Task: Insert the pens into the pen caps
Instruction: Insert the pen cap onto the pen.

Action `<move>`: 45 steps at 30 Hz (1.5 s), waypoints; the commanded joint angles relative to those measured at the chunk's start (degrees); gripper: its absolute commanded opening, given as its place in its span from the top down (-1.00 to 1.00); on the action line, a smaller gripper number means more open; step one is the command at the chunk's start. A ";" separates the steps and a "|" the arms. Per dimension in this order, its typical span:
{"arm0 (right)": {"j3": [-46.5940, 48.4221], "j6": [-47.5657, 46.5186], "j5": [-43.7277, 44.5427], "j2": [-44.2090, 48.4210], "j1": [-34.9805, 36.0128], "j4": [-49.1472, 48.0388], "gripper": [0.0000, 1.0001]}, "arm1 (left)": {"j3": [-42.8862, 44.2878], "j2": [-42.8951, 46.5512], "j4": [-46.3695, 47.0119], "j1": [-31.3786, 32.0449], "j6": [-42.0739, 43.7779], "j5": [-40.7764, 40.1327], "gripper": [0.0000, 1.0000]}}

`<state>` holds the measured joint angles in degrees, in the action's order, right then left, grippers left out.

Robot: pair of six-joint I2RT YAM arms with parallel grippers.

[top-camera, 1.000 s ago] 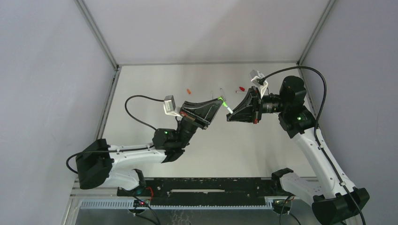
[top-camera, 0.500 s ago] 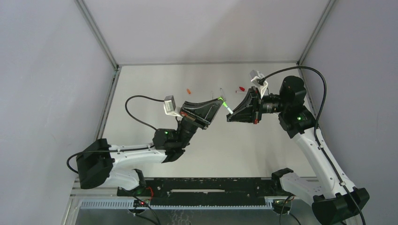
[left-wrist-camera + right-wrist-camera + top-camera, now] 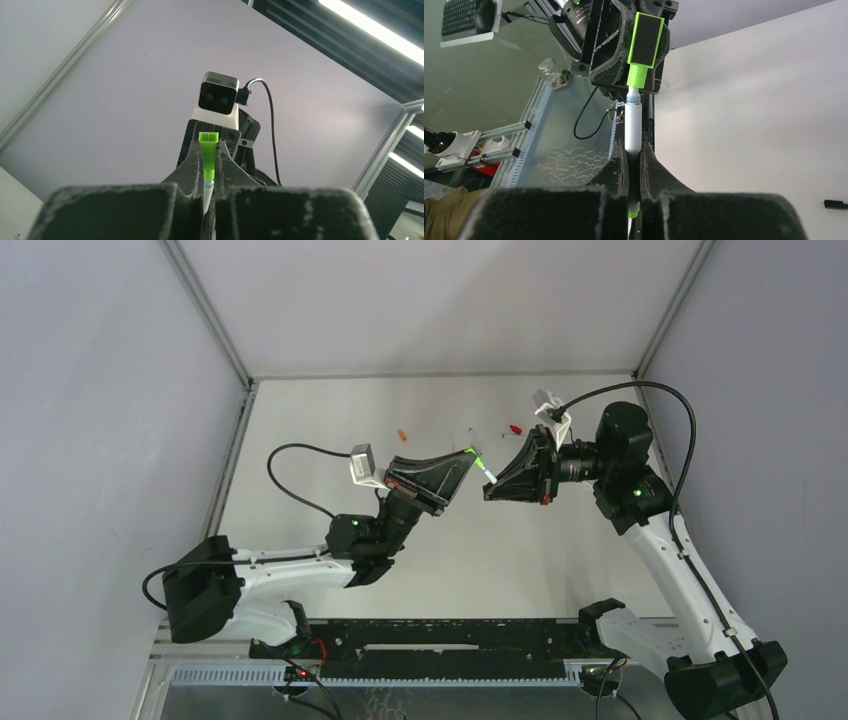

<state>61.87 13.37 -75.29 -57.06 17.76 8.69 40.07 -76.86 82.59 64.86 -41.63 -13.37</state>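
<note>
Top external: left gripper [image 3: 468,454] and right gripper [image 3: 489,490] up off the table [image 3: 300,440] near its middle, tips almost meeting, one pen [image 3: 484,466] bridging them.

Right wrist: jaws closed on the pen's white barrel, low down. Green stub of the back end poking out below the fingers [image 3: 618,165]. Barrel running up to a green cap [image 3: 645,37] on its top end, right at the left gripper's fingers.

Left wrist: jaws closed as well, pinching the green cap itself. End of the cap standing above the fingertips, in front of the right gripper. Cannot tell whether cap is fully seated.

Further back on the table, well apart from both grippers: small orange piece [image 3: 402,433] and small red piece [image 3: 515,428], too small to call cap or pen.
</note>
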 commanded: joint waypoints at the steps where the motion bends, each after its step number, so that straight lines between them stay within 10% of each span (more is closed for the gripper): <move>1: 0.10 0.23 1.57 0.81 -0.35 -1.16 1.00 | -0.11 0.50 0.60 0.27 -0.09 0.30 1.00; 16: 0.09 2.37 2.51 0.81 -0.80 -2.47 1.00 | -0.52 -0.05 0.34 0.27 -0.41 2.08 1.00; 45: 0.07 6.66 3.46 -1.57 -4.08 -12.77 1.00 | 0.47 -10.28 -29.53 8.47 -8.27 15.63 1.00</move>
<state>59.92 17.58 -77.54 -57.52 13.69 9.34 41.56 -80.97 77.01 65.06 -47.20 -12.95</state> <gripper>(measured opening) 0.053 0.038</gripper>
